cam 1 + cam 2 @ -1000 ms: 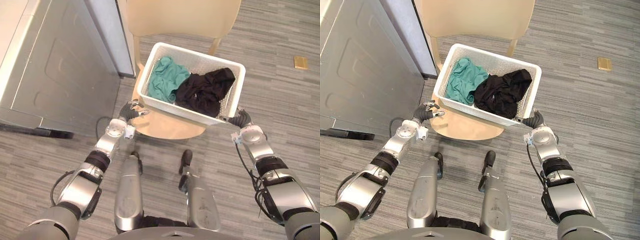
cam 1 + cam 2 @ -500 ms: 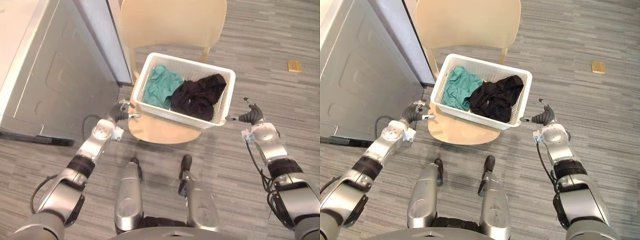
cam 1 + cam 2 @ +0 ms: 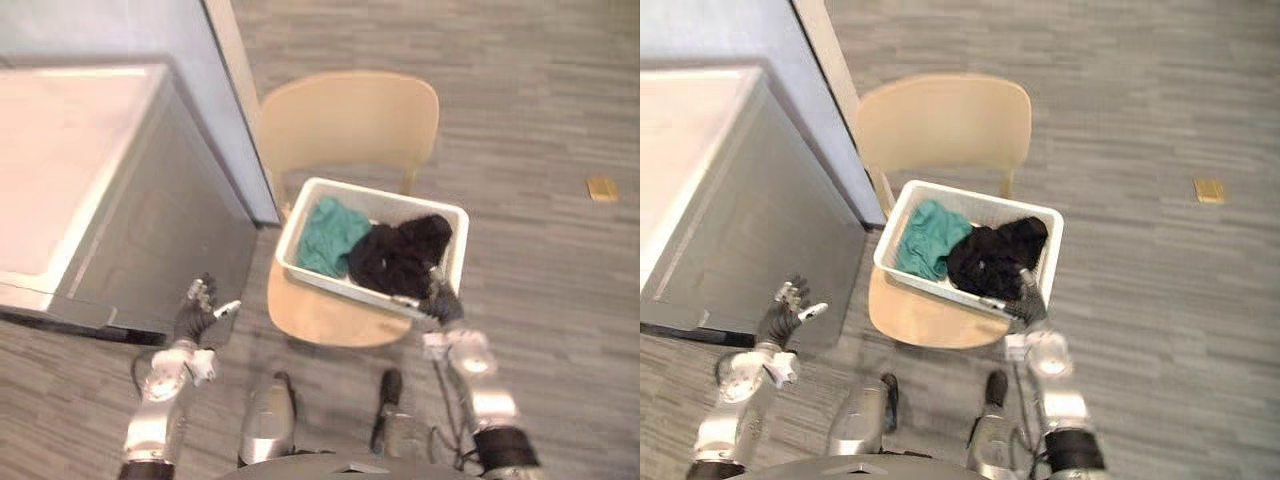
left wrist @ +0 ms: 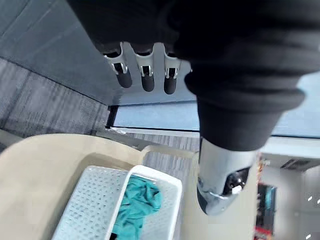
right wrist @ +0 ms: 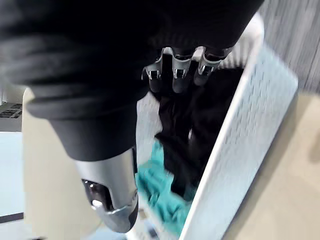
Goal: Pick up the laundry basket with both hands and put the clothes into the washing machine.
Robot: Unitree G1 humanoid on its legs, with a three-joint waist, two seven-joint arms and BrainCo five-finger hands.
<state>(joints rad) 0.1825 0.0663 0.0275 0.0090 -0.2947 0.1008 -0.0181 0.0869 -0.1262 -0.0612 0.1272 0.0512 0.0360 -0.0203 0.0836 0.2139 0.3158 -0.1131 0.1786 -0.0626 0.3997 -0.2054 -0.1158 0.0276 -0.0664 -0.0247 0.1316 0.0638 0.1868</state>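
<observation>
A white laundry basket (image 3: 385,192) sits on the seat of a beige chair (image 3: 350,120). It holds a teal garment (image 3: 325,235) on the left and a black garment (image 3: 400,255) on the right. My right hand (image 3: 440,300) is at the basket's near right corner, open; in the right wrist view its fingers (image 5: 180,75) hover over the black garment (image 5: 195,120) just inside the basket wall (image 5: 240,150). Well left of the basket, my left hand (image 3: 195,315) is open and holds nothing, close to the grey washing machine (image 3: 150,250).
The washing machine has a pale top (image 3: 60,170) and stands at the left, with a light wall panel (image 3: 150,30) behind it. A small yellow object (image 3: 601,188) lies on the grey floor to the far right.
The whole view has pulled back and shifted. Only the left hand has moved away from the basket. The left hand has swung out left toward the machine. The right hand now sits at the basket's near right corner.
</observation>
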